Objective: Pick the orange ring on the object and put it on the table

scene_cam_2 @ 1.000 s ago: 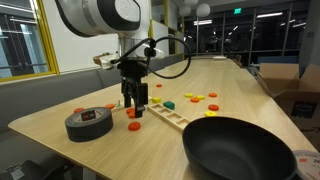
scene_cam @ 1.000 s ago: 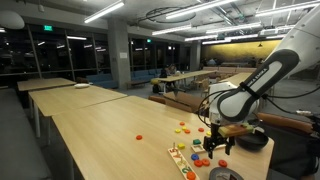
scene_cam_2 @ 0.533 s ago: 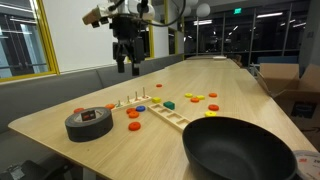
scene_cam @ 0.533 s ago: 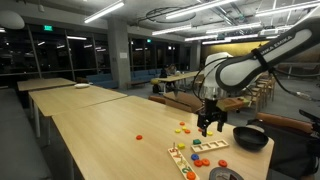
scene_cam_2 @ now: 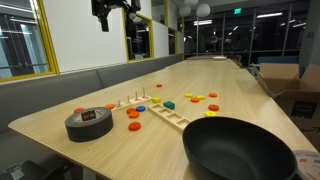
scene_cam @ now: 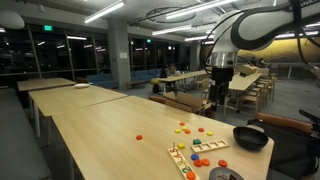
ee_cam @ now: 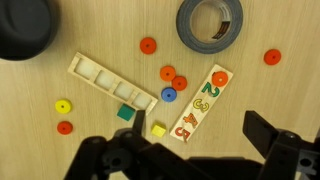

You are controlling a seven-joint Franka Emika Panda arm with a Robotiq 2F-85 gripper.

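Observation:
The pale wooden board [ee_cam: 200, 103] with coloured numbers lies flat on the light-wood table [ee_cam: 270, 100]. Its pegs show in an exterior view [scene_cam_2: 128, 101], and it also shows in the other [scene_cam: 208, 146]. Two orange rings [ee_cam: 173, 77] lie on the table just beside its upper end, by a blue ring [ee_cam: 169, 95]. They also show in an exterior view [scene_cam_2: 133, 126]. Other orange rings [ee_cam: 148, 45] lie scattered. My gripper [ee_cam: 190, 165] is open and empty, high above the table in both exterior views [scene_cam: 217, 72] [scene_cam_2: 112, 10].
A wooden tray with compartments [ee_cam: 112, 84] lies left of the board, with green [ee_cam: 124, 114] and yellow [ee_cam: 157, 130] blocks below it. A grey tape roll [ee_cam: 210, 22] [scene_cam_2: 88, 123] and a black bowl [ee_cam: 25, 28] [scene_cam_2: 240, 150] sit nearby.
My gripper was down at the board beside the orange rings; it has risen steadily and now hangs high above the table, empty.

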